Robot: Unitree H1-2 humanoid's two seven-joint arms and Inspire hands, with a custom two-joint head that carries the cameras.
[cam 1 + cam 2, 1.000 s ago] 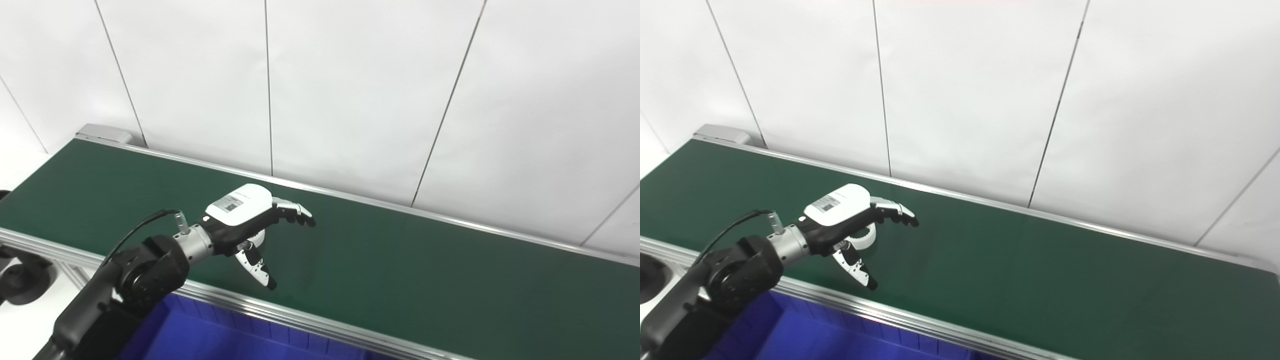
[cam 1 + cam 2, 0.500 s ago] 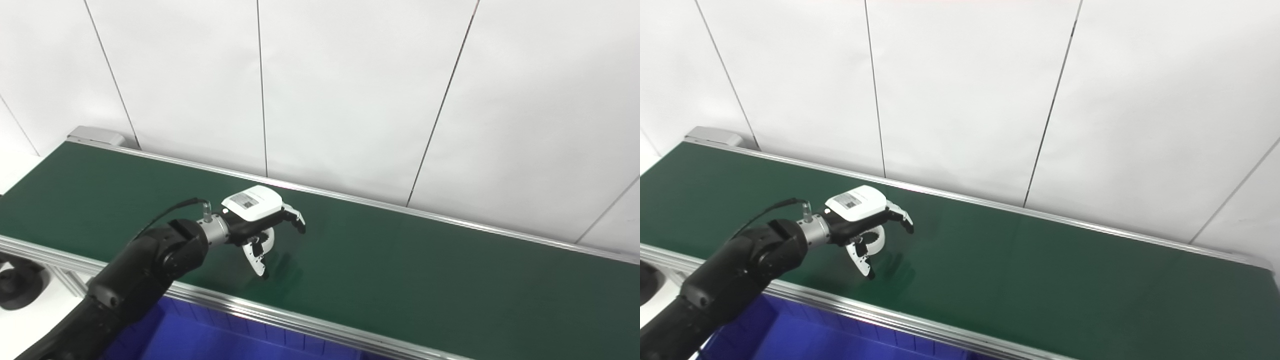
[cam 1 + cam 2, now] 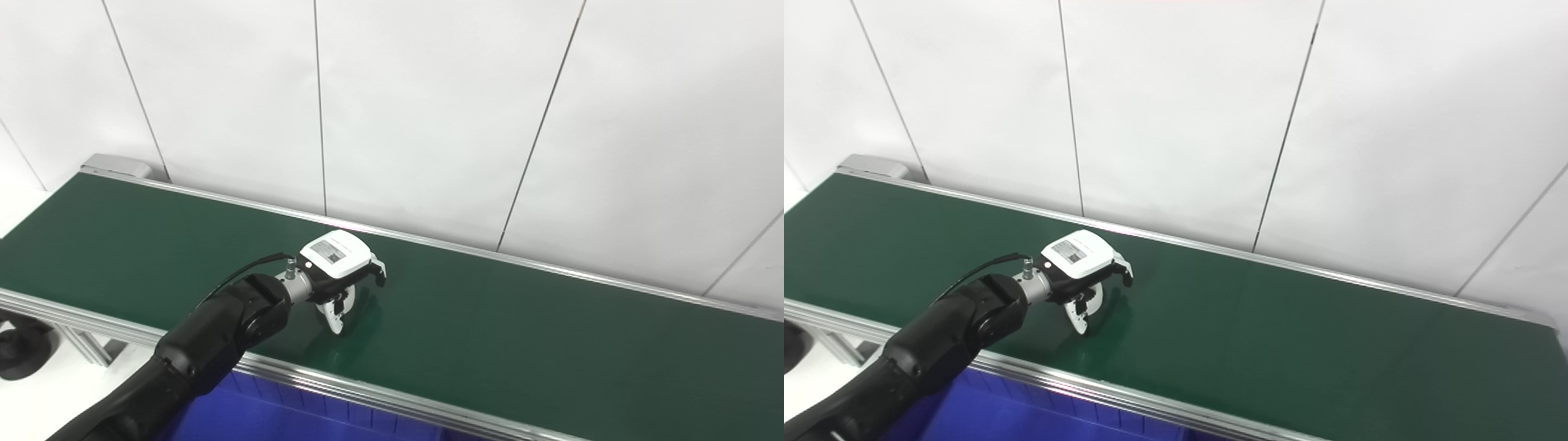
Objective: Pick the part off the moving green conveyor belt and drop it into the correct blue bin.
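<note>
Left white-backed robot hand (image 3: 340, 278) is held low over the dark green conveyor belt (image 3: 490, 318), fingers curled down to cage a part, hold unconfirmed.

Bright, even light; sharp focus; soft sheen on the green belt (image 3: 520, 331); overexposed white wall (image 3: 429, 110).

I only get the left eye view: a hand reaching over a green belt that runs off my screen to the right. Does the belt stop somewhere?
Observer: Yes. In the right eye view the belt ends near the picture's right edge, where its silver rail turns a corner.
Operator: What lies past that end?
Observer: Only a sliver of white surface shows before the picture ends; no bin shows there.
</note>
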